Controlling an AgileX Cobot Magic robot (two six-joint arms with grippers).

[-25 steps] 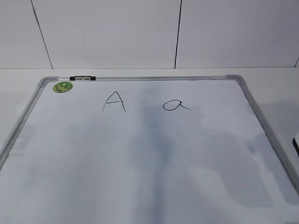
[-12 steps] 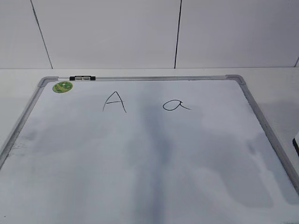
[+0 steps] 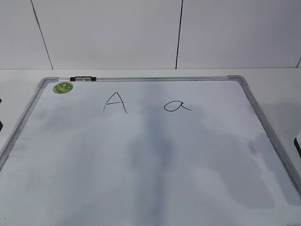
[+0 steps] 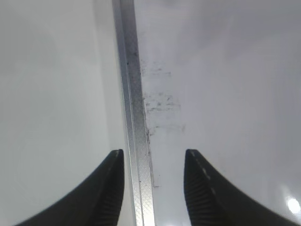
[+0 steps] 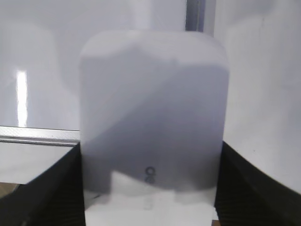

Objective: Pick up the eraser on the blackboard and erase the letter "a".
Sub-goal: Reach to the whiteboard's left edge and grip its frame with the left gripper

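The blackboard [image 3: 155, 169] is a white board with a grey frame, lying flat. The letter "a" [image 3: 177, 106] is written in thin black marker right of centre near the far edge, beside an uppercase "A" [image 3: 115, 102]. In the right wrist view my right gripper [image 5: 149, 188] is shut on the white eraser [image 5: 150, 108], with a finger [image 5: 56, 188] against each side. The eraser hangs over the board's frame [image 5: 37, 135]. My left gripper [image 4: 153, 165] is open and empty, straddling the board's left frame strip [image 4: 130, 94]. Both grippers are almost wholly outside the exterior view.
A round green sticker [image 3: 63, 87] and a black clip [image 3: 83, 79] sit at the board's far left corner. Faint marker smudges [image 4: 162, 101] lie just inside the left frame. A white tiled wall [image 3: 150, 33] rises behind the table. A black-and-white sliver [image 3: 298, 143] shows at the right edge.
The shadows on the board have shifted. A dark sliver has come into the exterior view at the left edge. The letters are unchanged.
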